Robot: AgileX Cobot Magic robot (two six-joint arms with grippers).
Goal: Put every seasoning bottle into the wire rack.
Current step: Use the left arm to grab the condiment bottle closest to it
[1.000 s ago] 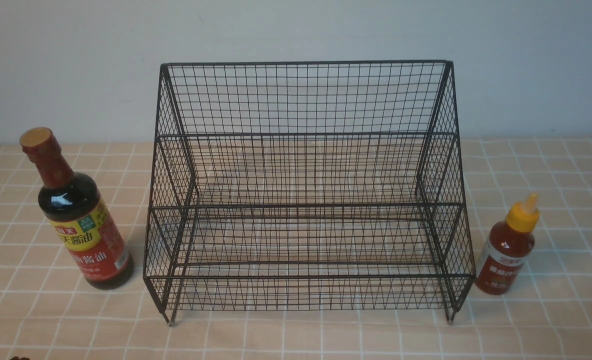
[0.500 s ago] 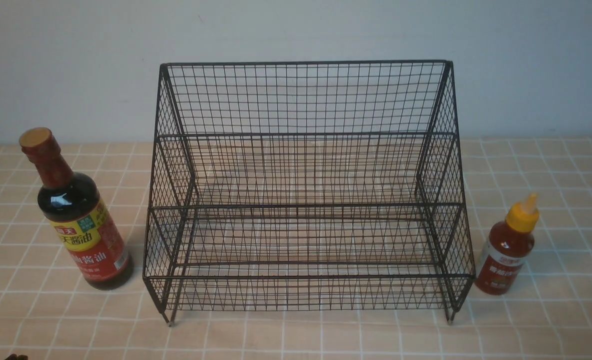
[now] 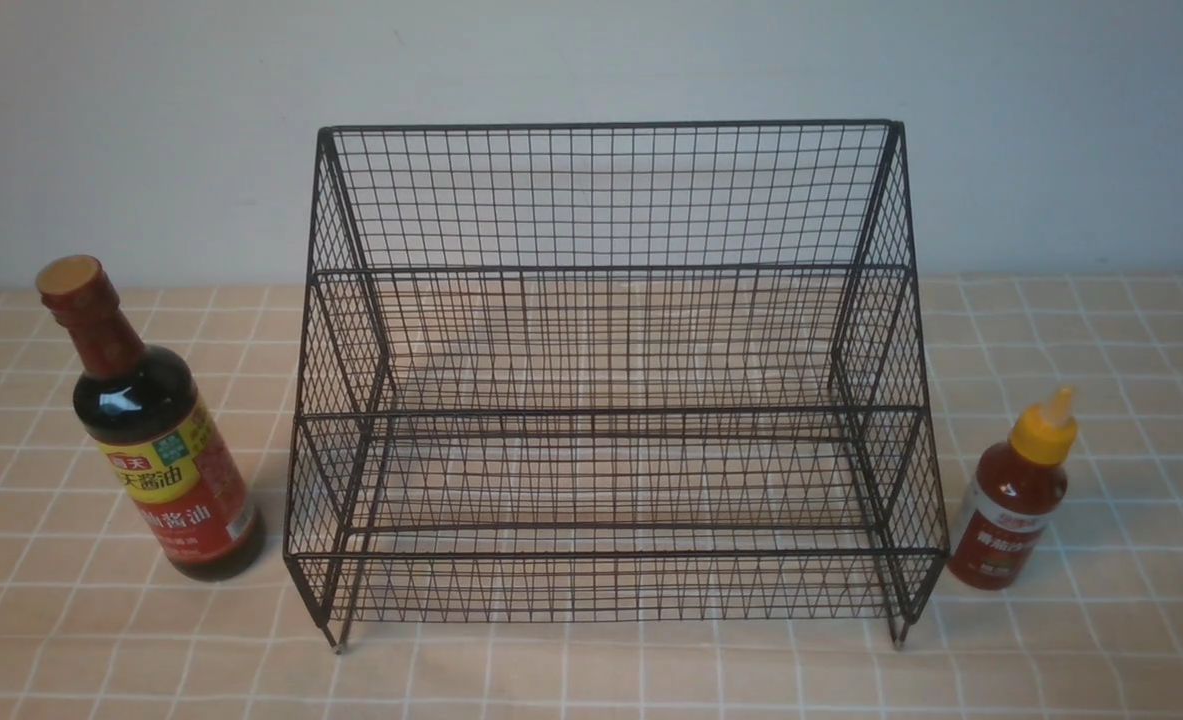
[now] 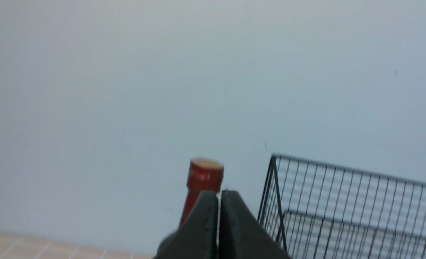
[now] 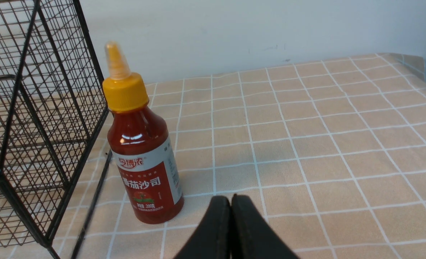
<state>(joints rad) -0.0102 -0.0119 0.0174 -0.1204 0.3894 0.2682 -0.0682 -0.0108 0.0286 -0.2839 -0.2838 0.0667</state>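
The black wire rack (image 3: 611, 400) stands empty in the middle of the table. To its left stands the tall dark soy-sauce bottle (image 3: 156, 440), upright; its red neck and tan cap (image 4: 203, 172) show in the left wrist view just beyond my left gripper (image 4: 219, 194), which is shut and empty. To the rack's right stands the small red sauce bottle (image 3: 1016, 495) with a yellow nozzle cap, upright. In the right wrist view this bottle (image 5: 142, 154) is close beside my right gripper (image 5: 231, 198), which is shut with nothing in it. Neither gripper shows in the front view.
A beige checked cloth (image 3: 1101, 640) covers the table. A pale wall (image 3: 591, 60) rises directly behind the rack. The rack's side mesh (image 5: 29, 118) stands next to the red sauce bottle. The table's far right edge (image 5: 414, 63) is visible.
A dark bit of the left arm at the front view's bottom left corner has slipped out of view. The soy-sauce bottle appears a hair further left. Nothing else moved.
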